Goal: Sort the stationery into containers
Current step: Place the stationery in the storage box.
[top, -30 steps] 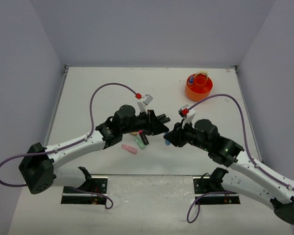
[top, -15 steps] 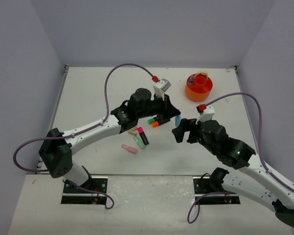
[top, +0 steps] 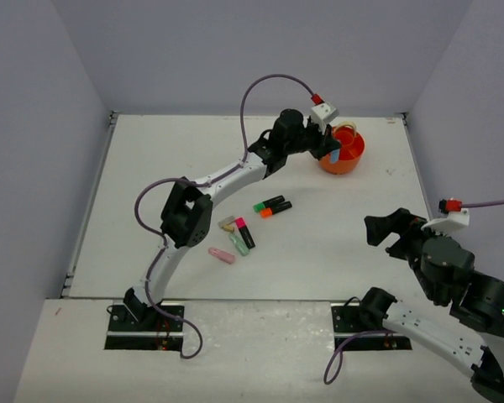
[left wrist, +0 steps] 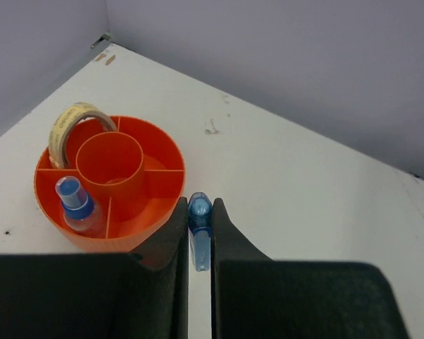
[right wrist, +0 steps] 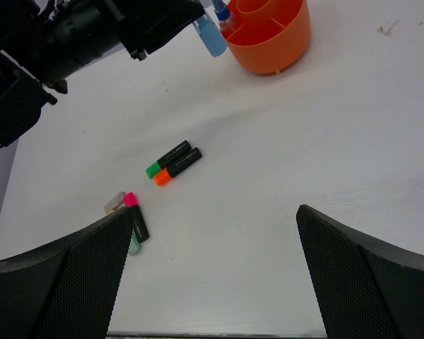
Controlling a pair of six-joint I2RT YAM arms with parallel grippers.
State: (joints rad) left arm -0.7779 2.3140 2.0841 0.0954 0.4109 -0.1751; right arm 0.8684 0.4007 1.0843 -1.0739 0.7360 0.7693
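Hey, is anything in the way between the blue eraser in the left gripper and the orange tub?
Nothing visible. The left gripper holds the blue eraser just outside the orange tub's rim. The glue bottle and the tan band take up two compartments. The compartments nearest the eraser look empty.

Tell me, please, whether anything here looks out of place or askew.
Nothing is spilled or damaged. The band stands on edge, poking above the tub rim; highlighters and erasers lie loose mid-table.
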